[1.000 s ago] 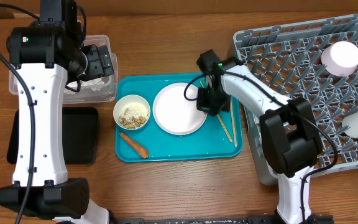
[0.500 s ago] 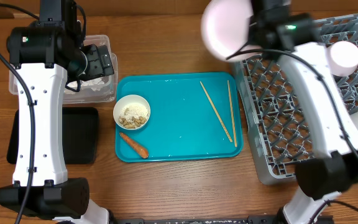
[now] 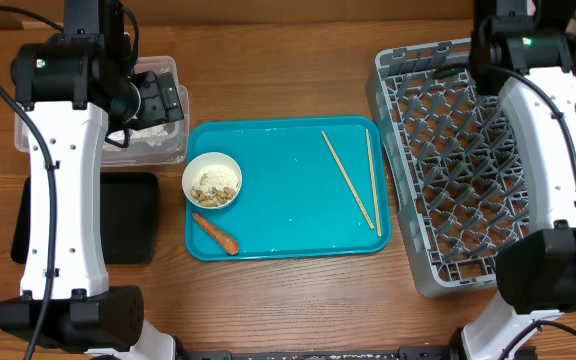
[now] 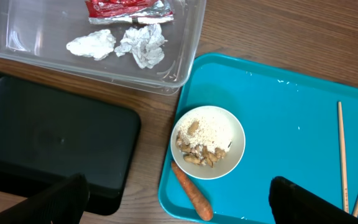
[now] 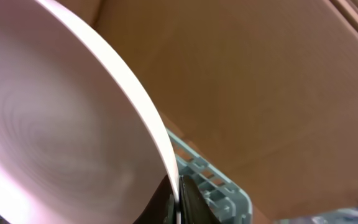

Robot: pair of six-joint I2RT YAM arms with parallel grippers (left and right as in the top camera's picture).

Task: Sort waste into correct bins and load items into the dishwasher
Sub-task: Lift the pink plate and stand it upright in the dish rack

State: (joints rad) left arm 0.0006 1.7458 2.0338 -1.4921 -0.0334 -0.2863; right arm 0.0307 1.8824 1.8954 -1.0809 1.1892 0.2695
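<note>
Right wrist, unlike overhead, shows right gripper [image 5: 178, 198] clamped on pale pink plate [image 5: 55, 118]; left gripper [image 4: 176, 190] gapes wide.

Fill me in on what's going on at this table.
The right gripper is shut on the rim of the pale pink plate, holding it above the edge of the grey dish rack. The left gripper hangs open over the clear tub, which holds the foil wrapper and crumpled paper. The white bowl of scraps, the carrot and both chopsticks lie on the teal tray.

pale pink plate [image 5: 55, 124] tilted on edge, near grey dish rack [image 5: 207, 177]
</note>
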